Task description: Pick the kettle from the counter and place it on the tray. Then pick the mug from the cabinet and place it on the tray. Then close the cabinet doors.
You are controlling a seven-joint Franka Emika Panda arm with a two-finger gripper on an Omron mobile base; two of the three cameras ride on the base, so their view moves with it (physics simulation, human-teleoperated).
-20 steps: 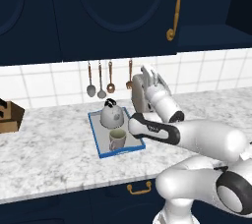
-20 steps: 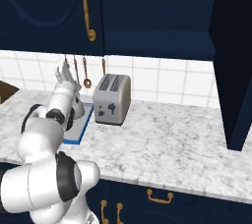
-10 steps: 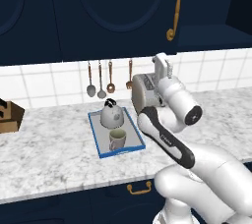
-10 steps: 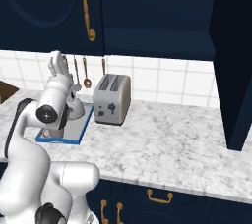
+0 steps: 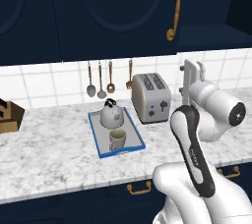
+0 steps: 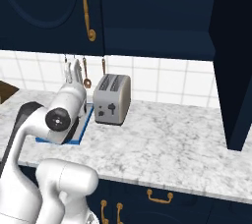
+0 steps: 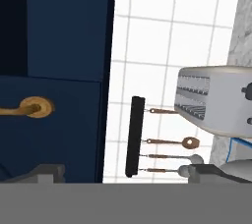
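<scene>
The pale kettle and the grey-green mug both stand on the blue-rimmed tray on the marble counter. My gripper is raised to the right of the toaster, pointing roughly level at the back wall, open and holding nothing. From the other side, the gripper rises above the tray's edge. In the hand view the gripper faces the tiled wall below a navy cabinet door with a brass handle. A closed cabinet door hangs over the tray, and another cabinet door stands open at the right.
A silver toaster stands just right of the tray, close to my forearm. Utensils hang on the tiled wall behind. A knife block sits at the far left. The open cabinet's shelf lies above my hand.
My arm has lifted off the tray and swung right past the toaster, with the hand turned roughly level toward the back wall. Kettle and mug have stayed on the tray.
</scene>
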